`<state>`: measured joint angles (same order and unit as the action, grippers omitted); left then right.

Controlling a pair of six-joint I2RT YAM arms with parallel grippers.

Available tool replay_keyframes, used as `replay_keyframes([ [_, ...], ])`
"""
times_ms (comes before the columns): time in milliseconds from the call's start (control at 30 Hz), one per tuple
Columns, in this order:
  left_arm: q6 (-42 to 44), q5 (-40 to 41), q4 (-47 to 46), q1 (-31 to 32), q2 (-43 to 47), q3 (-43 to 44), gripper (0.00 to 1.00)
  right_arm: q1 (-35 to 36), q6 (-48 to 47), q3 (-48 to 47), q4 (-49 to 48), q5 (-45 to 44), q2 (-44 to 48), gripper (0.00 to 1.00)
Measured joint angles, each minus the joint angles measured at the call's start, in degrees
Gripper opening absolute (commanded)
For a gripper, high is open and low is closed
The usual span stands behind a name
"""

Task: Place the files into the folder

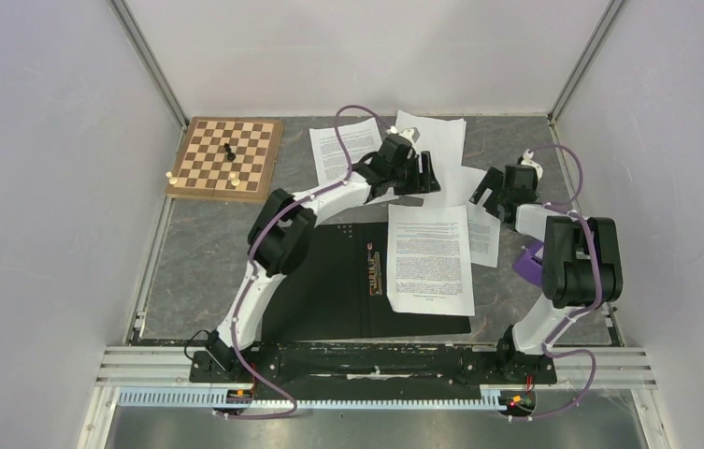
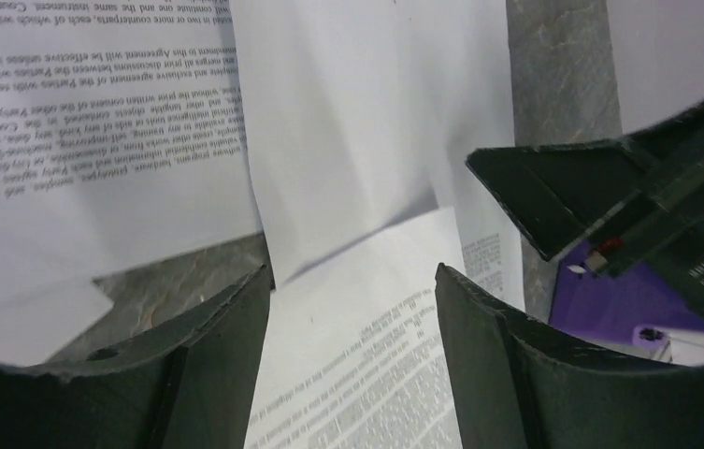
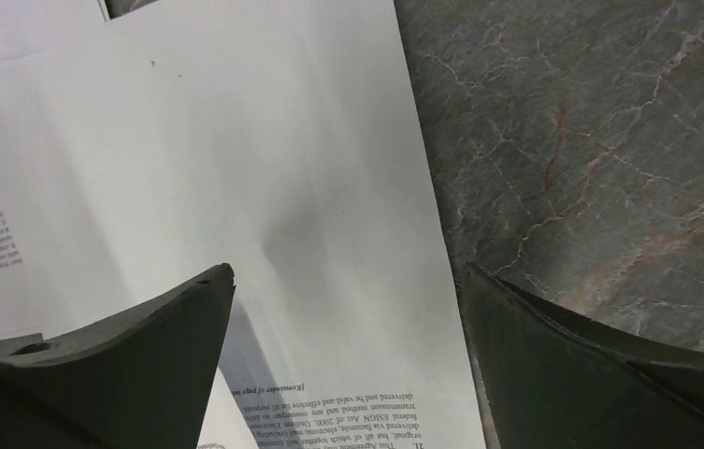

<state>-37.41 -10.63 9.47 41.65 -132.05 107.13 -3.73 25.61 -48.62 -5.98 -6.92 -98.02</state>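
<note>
The folder (image 1: pixel 324 281) lies open on the table with its black inner faces up. One printed file (image 1: pixel 430 257) rests on its right half, overhanging the right edge. More files lie behind it: one at the back left (image 1: pixel 343 150), one at the back centre (image 1: pixel 439 138) and one partly under the right side (image 1: pixel 485 236). My left gripper (image 1: pixel 427 175) is open above the overlapping sheets (image 2: pixel 348 168), its fingers (image 2: pixel 226 346) holding nothing. My right gripper (image 1: pixel 486 194) is open over a sheet's edge (image 3: pixel 282 168), holding nothing.
A wooden chessboard (image 1: pixel 226 157) with a few pieces sits at the back left. A purple part (image 1: pixel 527 262) shows beside the right arm. Grey marbled table (image 3: pixel 591 140) lies right of the sheets. Walls close in the table on three sides.
</note>
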Motion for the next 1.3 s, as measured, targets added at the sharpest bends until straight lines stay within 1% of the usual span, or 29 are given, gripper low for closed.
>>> replay_keyframes([
  [100,0.0,0.1,-2.0,0.0,-5.0,3.1,0.72,-0.4,0.1,0.0,-1.2,1.7,-0.3,0.96],
  [233,-0.3,0.9,-2.5,0.0,-9.8,5.7,0.72,-0.7,0.0,0.0,-2.8,3.7,-1.0,0.96],
  [367,-0.3,2.1,-2.8,0.1,-10.5,7.5,0.72,-0.9,0.0,-0.7,-4.4,6.3,-2.0,0.96],
  [500,-0.5,1.9,-2.9,0.2,-12.0,9.4,0.69,-0.9,0.0,-1.3,-4.9,8.8,-2.6,0.96],
  [667,-1.0,1.8,-2.4,0.3,-12.2,9.5,0.58,-0.7,0.1,-2.3,-4.7,11.5,-3.3,0.96],
  [733,-1.4,1.5,-2.1,0.3,-12.2,9.5,0.53,-0.3,0.1,-2.4,-4.6,12.1,-3.3,0.96],
  [933,-2.3,1.4,-1.9,0.3,-12.2,9.5,0.30,0.0,-0.1,-2.8,-3.6,13.2,-3.3,0.96],
  [1033,-2.5,1.4,-1.8,0.3,-12.1,9.5,0.23,0.0,-0.2,-3.1,-3.0,13.4,-3.3,0.96],
  [1300,-2.5,0.8,-1.9,0.2,-9.7,7.5,0.15,0.0,-0.1,-3.5,-2.1,16.0,-3.3,0.96],
])
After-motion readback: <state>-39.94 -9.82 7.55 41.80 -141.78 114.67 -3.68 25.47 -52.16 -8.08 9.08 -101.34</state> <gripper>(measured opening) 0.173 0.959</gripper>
